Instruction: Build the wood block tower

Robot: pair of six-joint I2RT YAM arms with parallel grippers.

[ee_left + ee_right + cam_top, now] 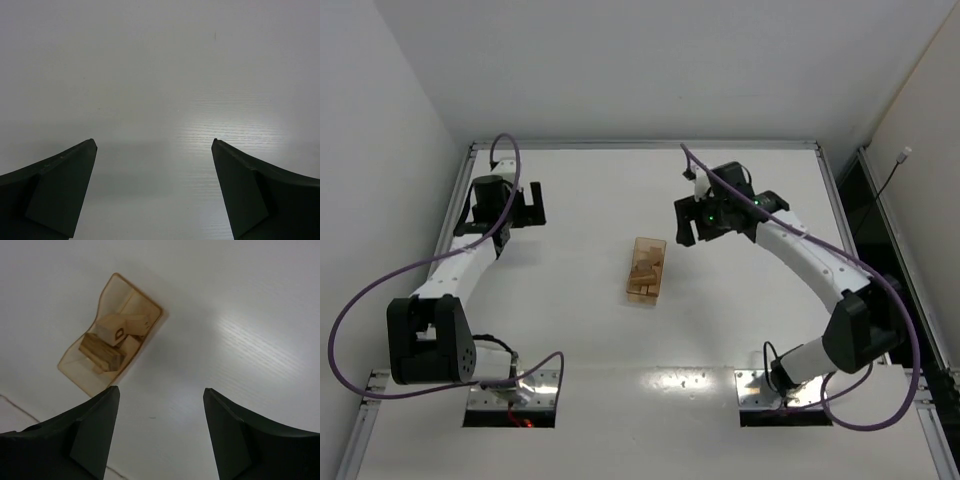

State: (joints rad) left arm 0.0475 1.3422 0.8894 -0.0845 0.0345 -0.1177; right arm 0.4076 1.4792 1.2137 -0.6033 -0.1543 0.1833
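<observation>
Several light-tan wood blocks (645, 271) lie piled inside a translucent amber tray (651, 243) at the table's middle. They also show in the right wrist view (111, 338), jumbled, inside the tray (75, 365). No stacked tower shows. My right gripper (691, 229) is closing and empty, above the table just right of the tray; its jaws (161, 390) are still apart over bare table. My left gripper (529, 208) is open and empty at the far left, its jaws (154, 142) wide apart over bare table.
The white table (580, 330) has a raised rim at the back (640, 145) and white walls around. Both arm bases stand on metal plates (515, 392) at the near edge.
</observation>
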